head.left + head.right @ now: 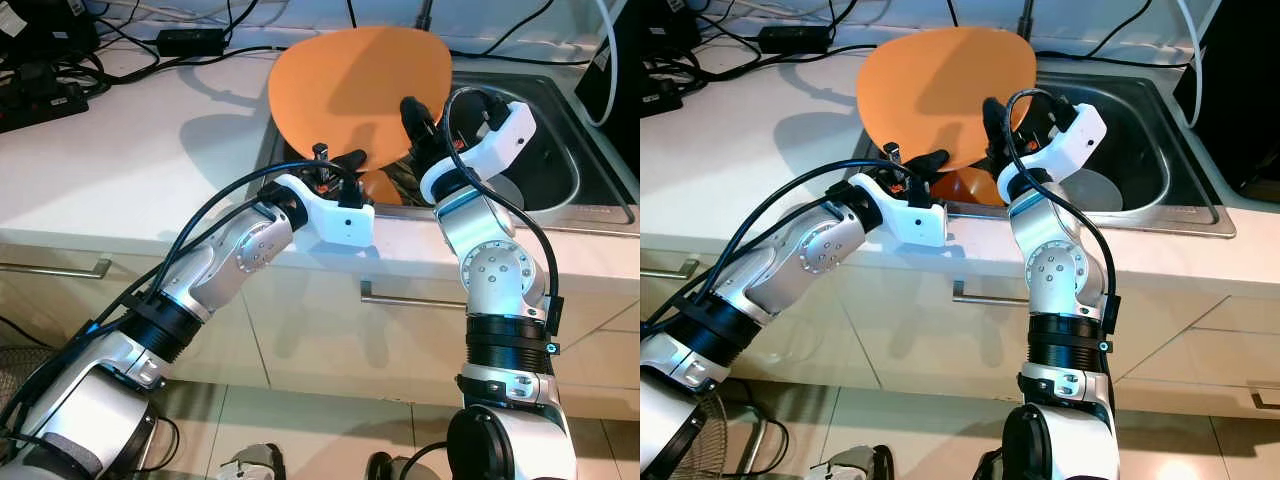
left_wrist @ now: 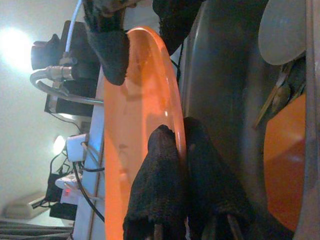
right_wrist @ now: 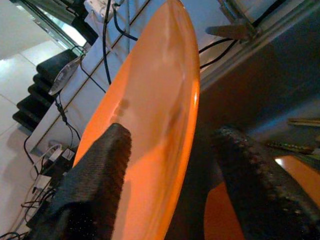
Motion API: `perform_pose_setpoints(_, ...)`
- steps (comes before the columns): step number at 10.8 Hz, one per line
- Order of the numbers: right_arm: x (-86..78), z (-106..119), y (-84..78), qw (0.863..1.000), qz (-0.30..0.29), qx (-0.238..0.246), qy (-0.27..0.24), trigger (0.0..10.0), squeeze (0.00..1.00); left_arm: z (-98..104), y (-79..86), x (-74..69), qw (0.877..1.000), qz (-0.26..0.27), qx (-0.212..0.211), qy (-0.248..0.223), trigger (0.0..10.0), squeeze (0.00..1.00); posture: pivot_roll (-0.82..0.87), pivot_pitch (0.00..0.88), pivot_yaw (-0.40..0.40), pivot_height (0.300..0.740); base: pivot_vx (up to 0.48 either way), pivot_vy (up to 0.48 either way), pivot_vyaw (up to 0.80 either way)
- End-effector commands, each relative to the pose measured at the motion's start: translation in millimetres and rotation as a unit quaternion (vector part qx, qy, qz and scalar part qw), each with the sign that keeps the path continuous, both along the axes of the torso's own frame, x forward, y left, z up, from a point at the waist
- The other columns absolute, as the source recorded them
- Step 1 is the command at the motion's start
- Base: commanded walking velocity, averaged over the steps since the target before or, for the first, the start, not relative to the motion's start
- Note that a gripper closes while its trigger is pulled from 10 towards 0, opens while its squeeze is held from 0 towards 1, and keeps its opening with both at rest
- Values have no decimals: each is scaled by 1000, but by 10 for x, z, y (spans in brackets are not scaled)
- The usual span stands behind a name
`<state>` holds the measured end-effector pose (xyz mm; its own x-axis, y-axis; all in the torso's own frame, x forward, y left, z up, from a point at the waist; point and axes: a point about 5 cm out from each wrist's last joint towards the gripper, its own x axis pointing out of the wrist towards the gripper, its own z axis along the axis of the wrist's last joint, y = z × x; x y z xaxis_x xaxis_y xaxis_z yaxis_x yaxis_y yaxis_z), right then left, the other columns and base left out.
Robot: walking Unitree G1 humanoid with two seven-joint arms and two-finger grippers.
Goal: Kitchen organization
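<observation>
I hold a large orange plate (image 1: 360,90) nearly flat, face up, over the near left corner of the sink (image 1: 560,180), its face tilted slightly back toward the counter (image 1: 130,150) behind the sink's left rim. My left gripper (image 1: 340,165) pinches the plate's near rim; the left wrist view shows its two fingers (image 2: 160,185) pressed together across the thin edge. My right gripper (image 1: 425,125) sits at the plate's right-hand rim, on the sink side. In the right wrist view its fingers (image 3: 100,175) are spread, one lying against the plate's face and the other standing apart behind the edge, so I judge it is straddling the rim and not clamping it.

Down in the sink, below the plate, lie a second orange dish (image 2: 282,160), a pale round dish (image 1: 515,190) and some cutlery (image 2: 275,97).

What the next move turns on: the plate's broad face runs from the sink's left rim away at a slight tilt, with its edge passing between my two grippers. The left gripper carries the weight; the right one, nearer the basin, can only steady it unless it closes.
</observation>
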<state>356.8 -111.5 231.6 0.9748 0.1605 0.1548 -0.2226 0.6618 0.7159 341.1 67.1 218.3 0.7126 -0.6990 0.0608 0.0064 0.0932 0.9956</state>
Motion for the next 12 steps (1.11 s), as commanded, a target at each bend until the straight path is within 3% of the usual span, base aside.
perform_pose_setpoints(1,14,41,79,1000,14,15,1,0,0,143,-24,-30,1000,-12,-15,-23,10000,0,102,79,2,740,0,0,0)
perform_pose_setpoints(11,23,61,57,999,12,37,1,0,0,158,-1,-8,1000,-6,-12,-28,10000,0,99,89,5,740,0,0,0)
perform_pose_setpoints(12,26,70,53,999,13,41,0,0,0,160,4,-3,1000,-7,-18,-25,10000,1000,100,90,5,740,0,0,0)
